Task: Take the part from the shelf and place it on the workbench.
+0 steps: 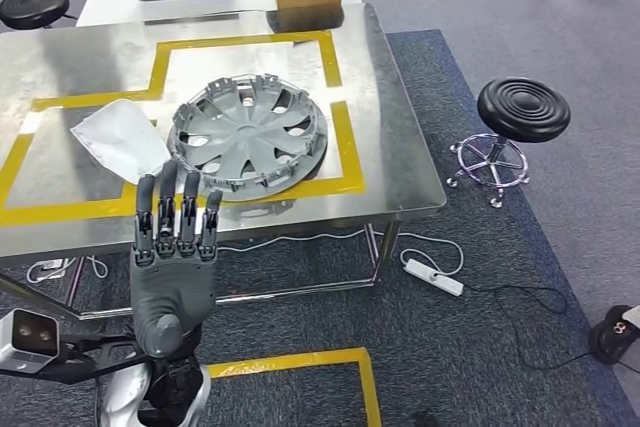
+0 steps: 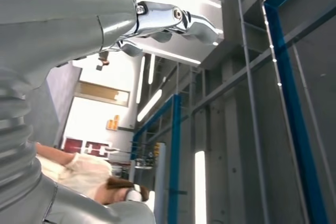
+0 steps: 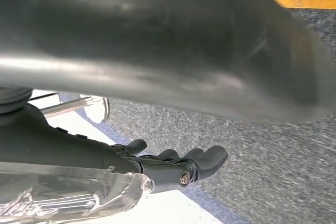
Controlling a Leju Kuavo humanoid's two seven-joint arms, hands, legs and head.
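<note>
Head view: stool (image 1: 523, 108) beside workbench (image 1: 392, 162)

Head view bright, even; shiny steel desk (image 1: 392, 147) mirrors overhead glare. Left wrist view backlit by long white ceiling lights (image 2: 150, 104). Right wrist view motion-blurred, hand soft.

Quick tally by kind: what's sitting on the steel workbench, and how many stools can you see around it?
Grey wheel covers on the workbench: 1
White bags on it: 1
Black round stools: 2
Total: 4
</note>
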